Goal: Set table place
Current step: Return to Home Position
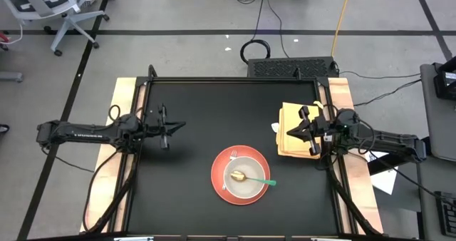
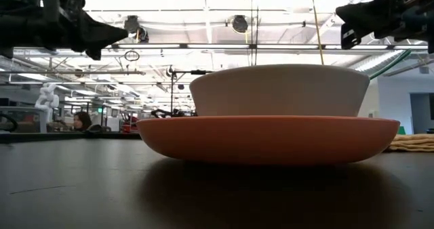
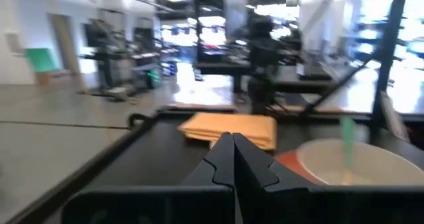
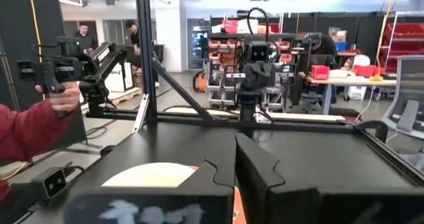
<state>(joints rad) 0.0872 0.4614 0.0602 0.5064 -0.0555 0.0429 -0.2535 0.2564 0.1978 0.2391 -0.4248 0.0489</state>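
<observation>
An orange-red plate (image 1: 221,184) sits on the black table (image 1: 178,191), near its front edge and right of the middle. A white bowl (image 1: 249,187) stands on the plate. In the bowl lies a spoon with a green handle (image 1: 261,181) and a golden head. My left gripper (image 1: 182,126) hangs shut above the table's left half, pointing level toward the right. My right gripper (image 1: 283,135) is also shut. It hangs above the left edge of a folded yellow cloth (image 1: 296,120) and points left. Both are well above the bowl (image 2: 278,90) and hold nothing.
The yellow cloth (image 3: 232,126) lies flat at the table's right edge, with a white scrap (image 1: 275,127) beside it. Beyond the table a person's red-sleeved hand (image 4: 63,98) holds a black device. A small camera (image 4: 53,181) sits at the table's rim.
</observation>
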